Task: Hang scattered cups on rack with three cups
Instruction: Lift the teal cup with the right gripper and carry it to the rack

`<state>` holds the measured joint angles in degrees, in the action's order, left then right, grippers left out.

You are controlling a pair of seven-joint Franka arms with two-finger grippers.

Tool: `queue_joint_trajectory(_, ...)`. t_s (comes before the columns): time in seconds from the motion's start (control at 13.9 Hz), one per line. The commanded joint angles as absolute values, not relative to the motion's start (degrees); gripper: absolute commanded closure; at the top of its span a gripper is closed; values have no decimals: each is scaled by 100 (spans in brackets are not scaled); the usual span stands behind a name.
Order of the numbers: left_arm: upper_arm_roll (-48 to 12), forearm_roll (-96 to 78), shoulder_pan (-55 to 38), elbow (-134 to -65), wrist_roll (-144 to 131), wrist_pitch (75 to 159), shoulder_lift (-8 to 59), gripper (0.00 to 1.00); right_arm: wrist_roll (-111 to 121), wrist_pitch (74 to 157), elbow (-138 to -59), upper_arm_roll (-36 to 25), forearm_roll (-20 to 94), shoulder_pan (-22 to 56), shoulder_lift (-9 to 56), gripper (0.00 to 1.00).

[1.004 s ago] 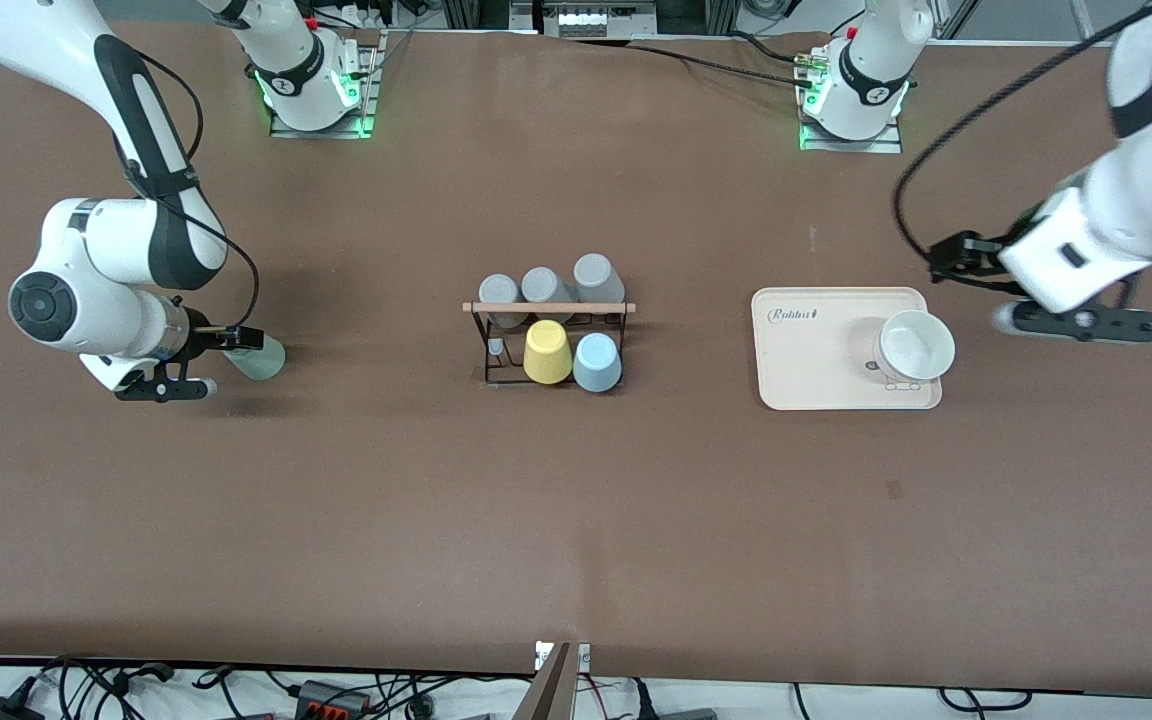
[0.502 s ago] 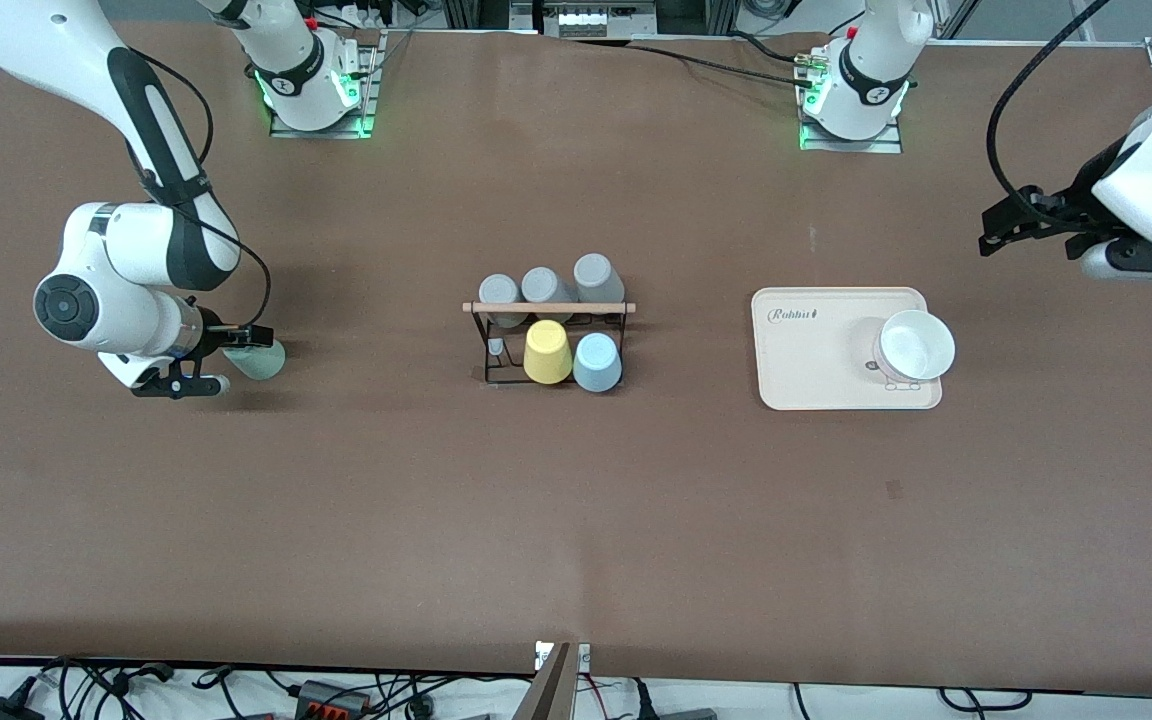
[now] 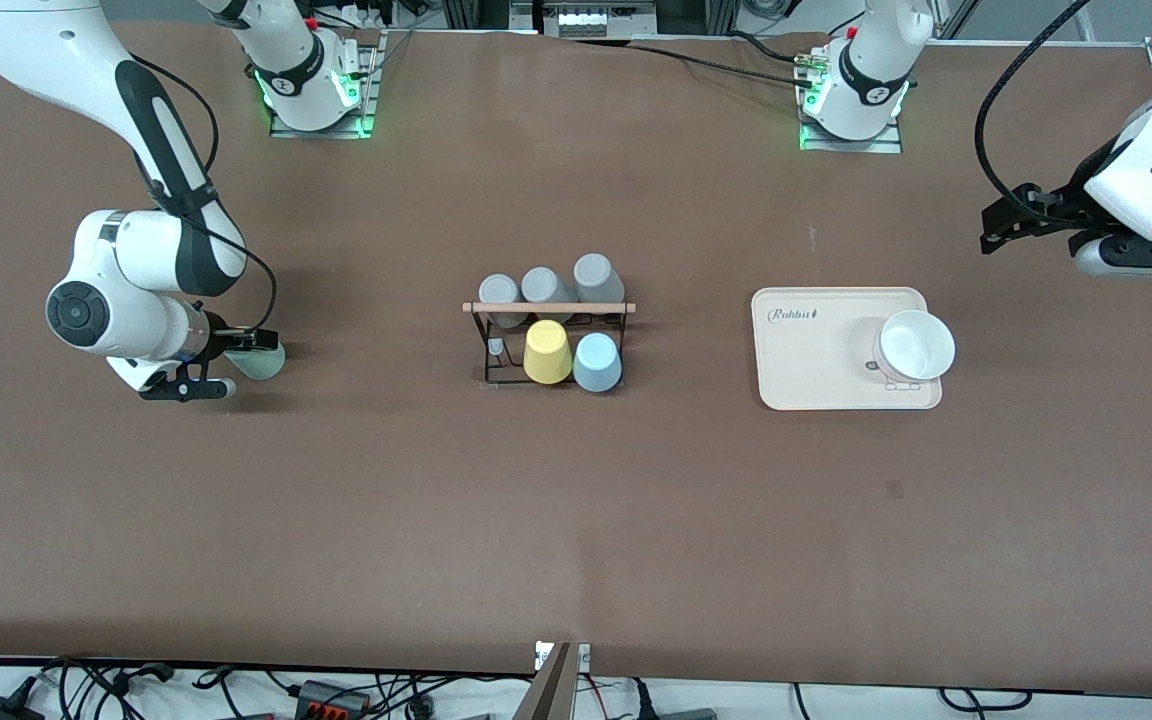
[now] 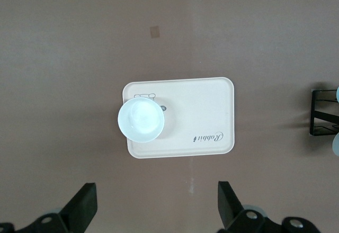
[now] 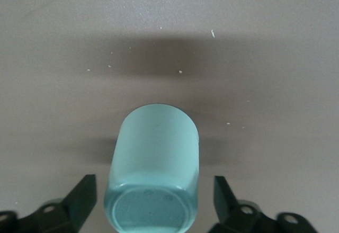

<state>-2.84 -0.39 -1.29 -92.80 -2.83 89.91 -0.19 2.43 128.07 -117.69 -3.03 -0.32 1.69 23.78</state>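
At the right arm's end of the table, the right gripper (image 3: 236,362) sits low over the brown table (image 3: 576,520), its fingers spread on either side of the mint-green cup (image 3: 261,362). The front view shows only a sliver of this cup past the gripper. The right wrist view shows more: the cup (image 5: 153,172) stands upside down between the open fingers (image 5: 82,196), with a visible gap on each side, so the jaws are open and not gripping.

Near the table's middle stands the rack (image 3: 548,340), a black wire frame with a wooden rod (image 3: 548,307) across its top. Three grey cups (image 3: 546,285) sit upside down in a row on the side of the rod farther from the front camera. On the nearer side, a yellow cup (image 3: 547,352) and the light blue cup (image 3: 597,362) sit upside down, side by side.

Toward the left arm's end lies a cream tray (image 3: 806,350) carrying one white bowl (image 3: 916,345). The left wrist view looks straight down on this tray (image 4: 201,111) and shows the bowl (image 4: 140,119) to be empty. The left gripper (image 3: 1006,222) waits in the air over bare table beside the tray; the left wrist view shows its fingers (image 4: 85,206) wide apart, holding nothing.
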Motion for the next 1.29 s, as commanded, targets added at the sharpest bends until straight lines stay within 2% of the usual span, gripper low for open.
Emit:
queue_joint_trajectory(0.0, -255, -105, -193, -9334, -220, 9263, -62, 0, 193, 12858, -11760, -281, -44, 132, 2417, 48)
queue_joint_trajectory(0.14, -298, -123, -202, -9334, -229, 9290, -53, 0, 185, 12823, -11751, -281, -44, 132, 2391, 70)
queue_joint_trajectory(0.29, -299, -114, -193, -9334, -220, 9290, -44, 0, 193, 12710, -11611, -281, -44, 167, 2312, 77)
queue_joint_trajectory(0.43, -299, -97, -193, -9334, -220, 9290, -44, 0, 193, 12089, -11147, -238, -26, 202, 2172, 77)
queue_joint_trajectory(0.57, -299, -97, -202, -9247, -220, 9255, -27, 0, 176, 11114, -10314, -229, 35, 359, 2179, 77)
queue_joint_trajectory(0.72, -308, -88, -202, -9185, -220, 9255, 35, 0, 176, 10497, -9557, -220, 149, 483, 2259, 77)
queue_joint_trajectory(0.93, -308, -70, -193, -9149, -220, 9255, 62, 0, -77, 10257, -9019, -220, 658, 807, 2268, 77)
queue_joint_trajectory(1.22, -299, -62, -185, -9141, -211, 9272, 79, 0, -1447, 10248, -8667, -220, 659, 1633, 2320, 77)
